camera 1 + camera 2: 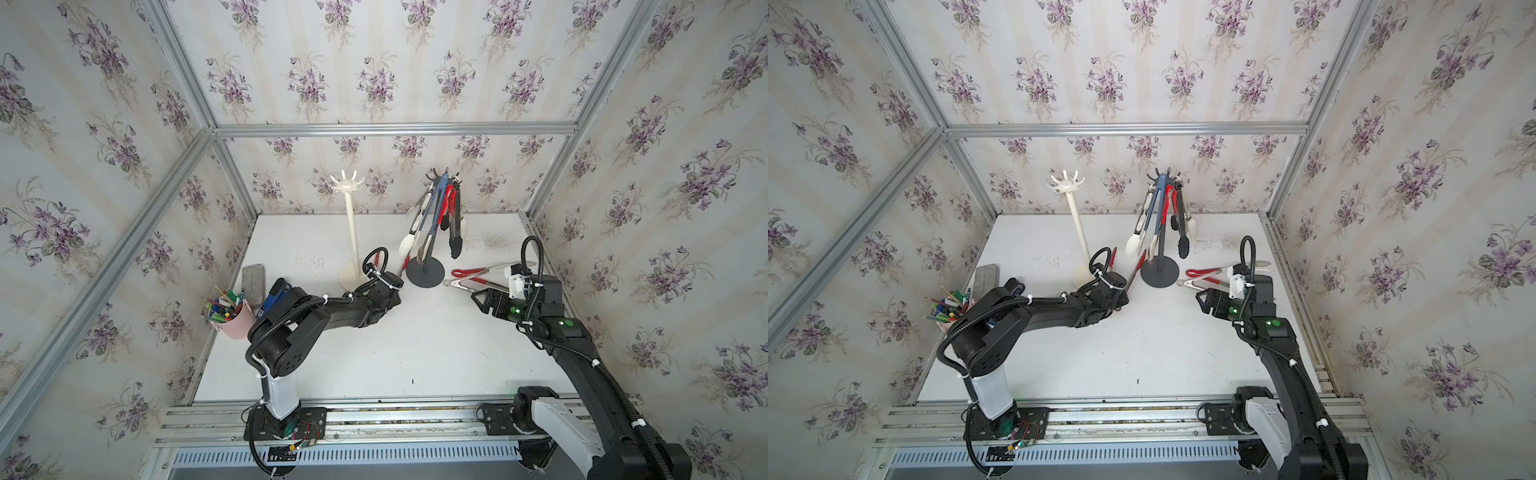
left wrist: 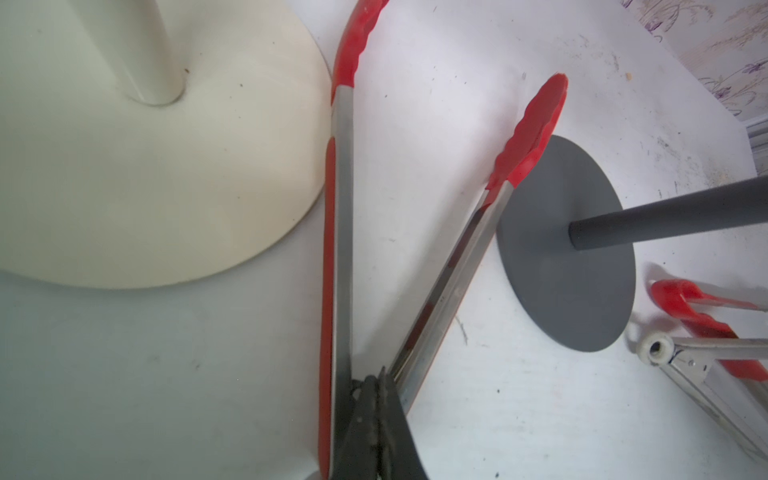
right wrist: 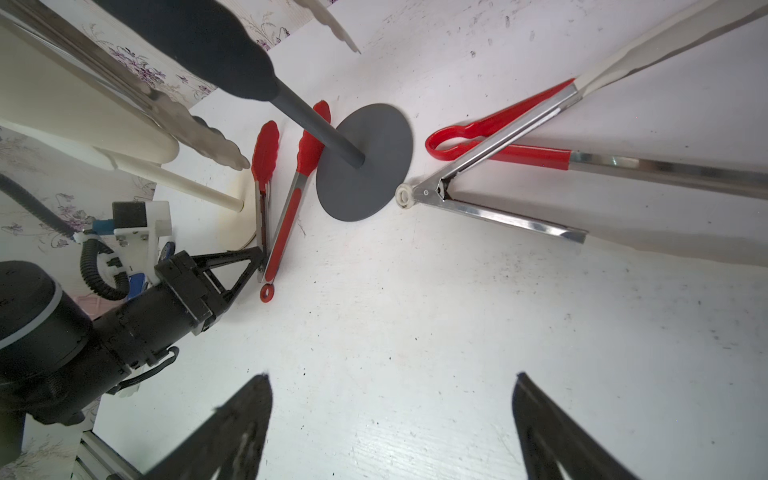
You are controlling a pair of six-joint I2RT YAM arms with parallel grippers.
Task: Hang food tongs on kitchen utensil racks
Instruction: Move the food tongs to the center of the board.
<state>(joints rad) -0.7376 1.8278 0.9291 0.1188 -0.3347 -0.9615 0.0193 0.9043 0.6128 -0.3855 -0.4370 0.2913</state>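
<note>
Red-tipped steel tongs [image 2: 340, 208] lie spread on the table between the cream-white rack's base [image 2: 145, 187] and the dark grey rack's base [image 2: 573, 291]. My left gripper [image 2: 376, 380] is shut, its fingers pressed together inside the V of these tongs near the hinge, with nothing between them. The dark grey rack [image 1: 424, 272] carries several hanging tongs; the cream rack [image 1: 353, 232] has bare hooks. My right gripper [image 3: 391, 376] stands open over bare table, short of red loop-handled tongs [image 3: 498, 153] and plain steel tongs [image 3: 478, 212] lying on the table.
A pink cup of pens [image 1: 230, 316] and a grey block [image 1: 253, 278] stand at the table's left edge behind the left arm. Wallpapered walls with aluminium rails close off the back and sides.
</note>
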